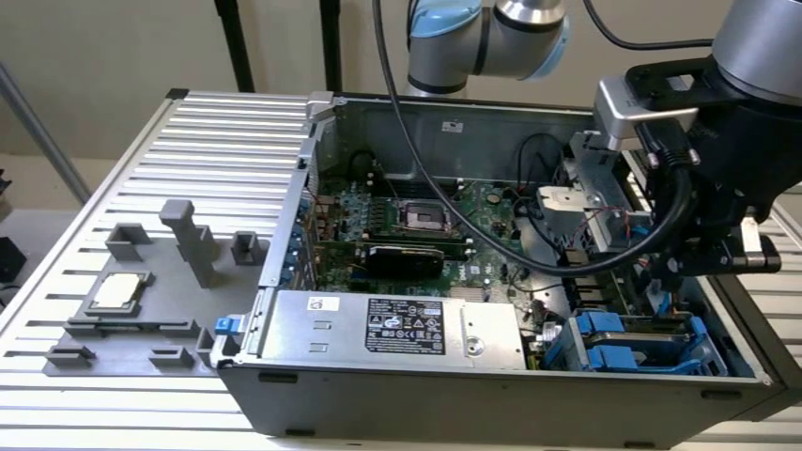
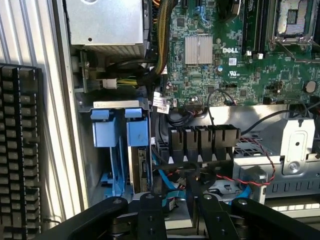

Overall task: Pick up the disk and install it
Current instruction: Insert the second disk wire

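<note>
The disk [image 2: 140, 167] sits on edge in the drive bay of the open computer case [image 1: 300, 188], its silver-grey side showing under a blue carrier tab [image 2: 137, 131]. A second blue carrier [image 2: 105, 129] stands beside it. In the exterior view the blue carriers [image 1: 623, 340] lie at the case's near corner on that view's right, below the arm's black wrist [image 1: 701, 178]. My gripper [image 2: 175, 207] hovers just off the disk's end with its black fingers [image 2: 150, 212] apart. A pale grey metal part shows in the gap, and I cannot tell whether they touch it.
A silver power supply with a black label [image 1: 389, 324] fills the case's near side, and the green motherboard [image 2: 235, 55] lies beyond. Loose cables [image 2: 220, 175] cross the bay. A grey fixture [image 1: 188, 244] holding a square chip [image 1: 115, 291] sits outside the case. A black keyboard [image 2: 20, 150] lies alongside.
</note>
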Tool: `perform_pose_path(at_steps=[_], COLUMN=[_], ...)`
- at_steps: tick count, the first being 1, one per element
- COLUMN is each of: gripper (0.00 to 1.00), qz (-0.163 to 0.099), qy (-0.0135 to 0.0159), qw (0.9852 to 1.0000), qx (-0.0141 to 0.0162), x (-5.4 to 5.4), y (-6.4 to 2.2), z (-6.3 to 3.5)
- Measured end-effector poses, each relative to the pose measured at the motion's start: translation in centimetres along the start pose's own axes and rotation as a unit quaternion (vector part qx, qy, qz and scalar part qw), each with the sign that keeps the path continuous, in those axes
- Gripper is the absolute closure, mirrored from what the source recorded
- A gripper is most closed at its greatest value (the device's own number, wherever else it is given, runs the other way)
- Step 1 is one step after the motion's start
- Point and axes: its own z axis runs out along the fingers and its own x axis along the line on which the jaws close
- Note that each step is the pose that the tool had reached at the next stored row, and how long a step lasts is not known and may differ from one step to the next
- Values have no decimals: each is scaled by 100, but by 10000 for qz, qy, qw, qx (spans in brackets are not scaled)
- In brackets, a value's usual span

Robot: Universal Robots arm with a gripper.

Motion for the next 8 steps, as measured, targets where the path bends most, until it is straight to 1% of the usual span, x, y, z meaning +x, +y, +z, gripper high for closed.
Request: perform_pose_path(at_steps=[4, 8], gripper=[67, 67], qz=[38, 92], qy=[10, 21], qw=[10000, 10000], qx=[-18, -29], x=[0, 19], y=[-40, -53], z=[8, 13])
